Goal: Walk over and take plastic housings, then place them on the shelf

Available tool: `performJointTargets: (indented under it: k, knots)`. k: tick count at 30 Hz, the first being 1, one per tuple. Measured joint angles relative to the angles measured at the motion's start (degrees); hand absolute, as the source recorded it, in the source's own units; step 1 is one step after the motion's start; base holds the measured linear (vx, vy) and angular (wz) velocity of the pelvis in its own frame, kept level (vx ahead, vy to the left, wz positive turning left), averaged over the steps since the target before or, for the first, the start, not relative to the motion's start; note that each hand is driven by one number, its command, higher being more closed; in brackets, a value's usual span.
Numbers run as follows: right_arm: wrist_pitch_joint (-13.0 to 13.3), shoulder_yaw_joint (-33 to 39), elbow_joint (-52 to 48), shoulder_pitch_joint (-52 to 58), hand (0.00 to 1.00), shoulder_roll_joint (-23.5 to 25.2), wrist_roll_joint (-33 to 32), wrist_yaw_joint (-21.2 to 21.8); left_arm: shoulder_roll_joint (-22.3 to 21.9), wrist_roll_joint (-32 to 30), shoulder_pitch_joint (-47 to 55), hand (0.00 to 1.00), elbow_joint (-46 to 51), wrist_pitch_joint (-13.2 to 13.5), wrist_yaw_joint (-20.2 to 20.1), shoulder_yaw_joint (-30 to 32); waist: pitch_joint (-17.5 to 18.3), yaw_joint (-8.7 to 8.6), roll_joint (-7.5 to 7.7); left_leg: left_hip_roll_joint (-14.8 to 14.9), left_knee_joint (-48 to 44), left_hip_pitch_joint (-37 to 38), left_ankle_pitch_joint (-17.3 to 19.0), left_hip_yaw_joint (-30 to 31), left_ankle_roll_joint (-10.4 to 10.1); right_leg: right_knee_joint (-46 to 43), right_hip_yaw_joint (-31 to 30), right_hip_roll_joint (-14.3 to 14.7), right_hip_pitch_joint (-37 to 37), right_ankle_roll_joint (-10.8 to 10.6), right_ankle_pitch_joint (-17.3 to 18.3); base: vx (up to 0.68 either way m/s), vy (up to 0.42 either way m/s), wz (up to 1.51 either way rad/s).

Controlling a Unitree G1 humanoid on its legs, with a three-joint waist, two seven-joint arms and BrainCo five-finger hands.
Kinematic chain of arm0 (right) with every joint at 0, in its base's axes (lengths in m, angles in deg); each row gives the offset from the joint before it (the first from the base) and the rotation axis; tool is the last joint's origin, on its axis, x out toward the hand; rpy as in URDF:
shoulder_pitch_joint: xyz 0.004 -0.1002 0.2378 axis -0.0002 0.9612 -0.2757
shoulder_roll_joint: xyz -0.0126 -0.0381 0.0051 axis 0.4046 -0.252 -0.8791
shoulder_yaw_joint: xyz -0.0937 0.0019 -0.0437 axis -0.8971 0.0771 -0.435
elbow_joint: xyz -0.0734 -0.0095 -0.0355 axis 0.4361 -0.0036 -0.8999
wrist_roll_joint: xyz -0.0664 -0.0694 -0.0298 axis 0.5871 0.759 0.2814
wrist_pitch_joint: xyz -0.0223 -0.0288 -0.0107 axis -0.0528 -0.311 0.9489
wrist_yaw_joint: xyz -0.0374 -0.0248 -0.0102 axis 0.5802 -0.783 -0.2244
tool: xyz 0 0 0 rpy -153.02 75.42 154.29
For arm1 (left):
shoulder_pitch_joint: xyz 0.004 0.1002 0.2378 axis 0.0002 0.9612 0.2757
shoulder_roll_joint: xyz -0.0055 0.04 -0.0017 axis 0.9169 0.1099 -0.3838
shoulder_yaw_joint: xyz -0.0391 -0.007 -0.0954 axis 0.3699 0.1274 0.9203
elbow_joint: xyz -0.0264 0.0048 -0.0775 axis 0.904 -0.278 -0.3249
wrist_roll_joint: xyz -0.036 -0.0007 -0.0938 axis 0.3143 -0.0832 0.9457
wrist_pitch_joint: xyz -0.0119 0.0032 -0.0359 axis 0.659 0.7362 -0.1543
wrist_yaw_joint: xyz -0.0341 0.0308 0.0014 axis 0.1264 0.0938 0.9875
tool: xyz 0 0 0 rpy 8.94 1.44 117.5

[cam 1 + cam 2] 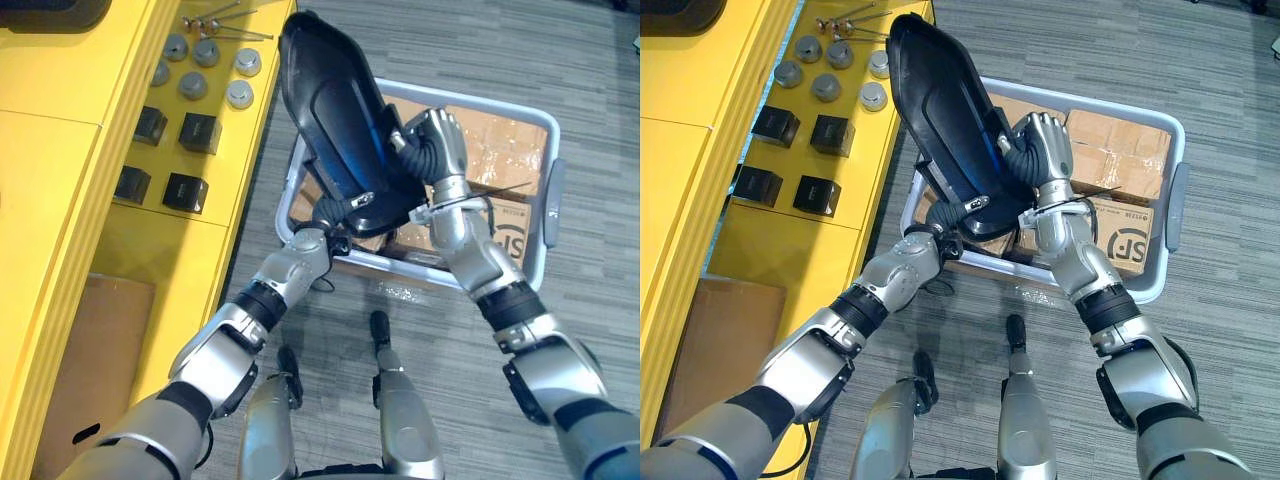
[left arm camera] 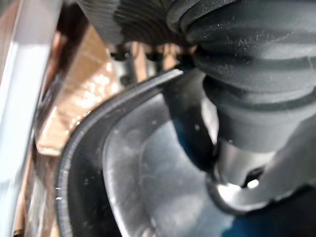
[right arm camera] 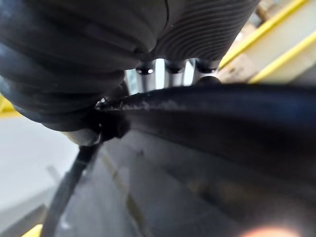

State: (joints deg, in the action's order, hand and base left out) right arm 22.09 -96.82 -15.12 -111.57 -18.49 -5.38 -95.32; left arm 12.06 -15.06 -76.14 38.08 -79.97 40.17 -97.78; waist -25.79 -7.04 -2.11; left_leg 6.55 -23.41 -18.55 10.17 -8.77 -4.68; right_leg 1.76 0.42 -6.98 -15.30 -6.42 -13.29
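The housing (image 1: 335,120) is held over the crate (image 1: 553,195), its rim pinched by the left hand (image 1: 330,215) and the right hand (image 1: 438,135). It is judged light, stiff and slick, so a two-handed rim hold is advised.

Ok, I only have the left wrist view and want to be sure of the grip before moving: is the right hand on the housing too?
Observer: Yes. The right hand grips the side edge of the plastic housing; the left hand holds its lower end.
Operator: Is it out of the crate?
Observer: It looks so. It is held tilted over the grey crate, upper end towards the robot's left.
Operator: Where's the shelf?
Observer: The yellow shelf is on the robot's left, with black blocks and grey round parts on it.
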Motion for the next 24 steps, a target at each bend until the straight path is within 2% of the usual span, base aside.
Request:
performJointTargets:
  k: [3, 5, 7, 9, 10, 13, 16, 19, 22, 24]
  knots:
    - [-0.1, 1.1, -2.4, 2.8, 1.00, 1.5, -1.2, -0.8, -2.0, 1.4, 2.1, 1.00, 0.0, 3.0, -0.6, 0.0, 0.0, 0.06, 0.07, 0.0, 1.0, 1.9, 0.1, -0.5, -0.1, 0.2, -0.4, 0.0, 1.3, 0.2, 0.2, -0.02, -0.005, -0.07]
    - [-0.2, 1.6, -3.8, 3.3, 1.00, 1.6, -1.3, -1.2, -2.4, 2.7, 2.3, 1.00, 0.0, 4.5, -0.9, 0.0, -0.1, 0.04, 0.18, 0.1, 1.0, 1.9, 0.1, -0.8, -0.1, 0.2, -0.4, 0.0, 1.3, 0.2, 0.2, -0.05, -0.009, -0.05]
    - [-0.2, 2.1, -6.0, 5.2, 1.00, 1.9, -1.4, -1.9, -2.3, 3.4, 3.3, 1.00, 0.0, 7.6, -2.0, 0.0, -0.1, -0.01, 0.27, 0.2, 1.3, 2.7, 0.2, -1.2, -0.1, 0.2, -0.7, 0.1, 1.6, 0.2, 0.3, -0.06, -0.016, -0.10]
    - [-0.1, 2.1, -7.5, 7.0, 1.00, 2.4, -1.3, -2.9, -2.4, 4.7, 4.5, 1.00, 0.0, 9.3, -3.1, 0.0, -0.2, -0.16, 0.37, 0.3, 1.8, 3.4, 0.2, -1.3, -0.2, 0.2, -0.7, 0.1, 2.1, 0.1, 0.5, -0.02, -0.007, -0.04]
    - [0.0, 2.1, -8.1, 8.6, 0.00, 2.9, -1.3, -3.7, -2.5, 4.8, 5.9, 1.00, 0.0, 10.3, -4.1, 0.0, -0.2, -0.25, 0.47, 0.4, 2.1, 4.2, 0.2, -1.3, -0.2, 0.2, -0.7, 0.0, 2.7, 0.1, 0.7, -0.02, -0.003, -0.03]
    - [0.5, 2.1, -9.0, 12.2, 0.00, 4.4, -1.4, -4.0, -2.6, 5.1, 8.8, 1.00, 0.0, 11.5, -5.5, 0.0, -0.1, -0.18, 0.60, 0.4, 3.3, 5.9, 0.2, -1.4, -0.3, -0.1, -0.6, 0.1, 3.7, 0.2, 1.5, 0.00, 0.000, 0.00]
    - [2.8, 2.0, -9.3, 16.3, 0.00, 5.9, -2.0, -6.4, -2.5, 8.3, 10.7, 1.00, 0.8, 13.5, -6.6, 0.5, -0.1, 0.06, 0.80, 0.4, 4.2, 7.6, 0.1, -1.5, -0.4, -0.2, -0.5, 0.2, 4.9, 0.2, 2.0, 0.00, 0.000, 0.00]
    - [4.0, 1.6, -10.2, 19.5, 0.00, 7.7, -2.2, -8.2, -1.9, 8.9, 13.4, 1.00, 3.2, 14.9, -6.5, 1.2, 0.3, 0.02, 1.33, 0.4, 5.4, 9.6, 0.1, -1.7, -0.4, -0.1, -0.5, 0.1, 6.3, 0.1, 2.6, 0.03, 0.005, -0.02]
    - [5.1, 0.9, -11.5, 21.9, 0.00, 9.7, -2.4, -10.7, -1.9, 6.3, 16.8, 1.00, 7.0, 15.1, -4.7, 3.2, 1.5, 0.43, 3.20, 0.3, 6.8, 11.6, 0.1, -2.5, -0.5, 0.0, -0.4, 0.2, 7.5, 0.1, 2.9, 0.03, 0.007, -0.03]
    - [6.9, 1.0, -12.4, 24.3, 0.00, 10.7, -2.4, -13.5, -1.9, 2.1, 18.7, 1.00, 10.0, 15.2, -3.9, 3.7, 3.6, 1.01, 4.52, 0.2, 7.5, 12.3, 0.0, -2.6, -0.5, 0.8, -0.3, 0.2, 8.4, 0.1, 2.9, 0.02, 0.004, 0.01]
